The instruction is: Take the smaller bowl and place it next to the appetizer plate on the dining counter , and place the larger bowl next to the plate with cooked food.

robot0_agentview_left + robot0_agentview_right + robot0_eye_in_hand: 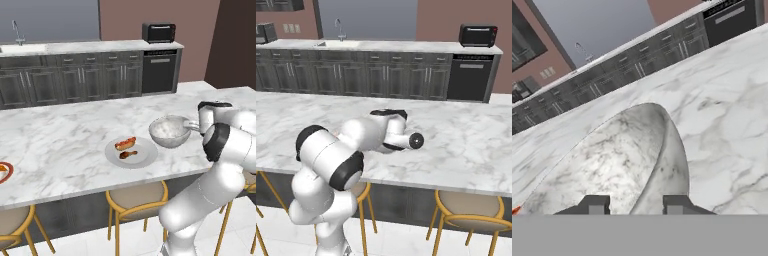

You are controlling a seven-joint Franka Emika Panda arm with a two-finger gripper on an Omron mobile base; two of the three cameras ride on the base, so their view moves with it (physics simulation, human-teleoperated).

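Note:
The larger bowl (169, 132), grey-white marbled, sits on the dining counter (60, 135) just right of the plate with cooked food (131, 152), a white plate bearing reddish-brown pieces. My gripper (190, 125) reaches in from the right and is shut on the bowl's right rim. In the hand view the bowl's wall (662, 150) runs down between the two fingertips (594, 205) of the gripper (635, 205). The appetizer plate (3, 172), red-rimmed with an orange wedge, lies at the counter's far left edge. The smaller bowl is out of view.
Wooden stools (135, 197) (468, 207) stand under the counter's near edge. My arm (356, 137) stretches over the counter. Behind is the white kitchen worktop (90, 47) with a sink, a toaster oven (159, 32) and a dishwasher.

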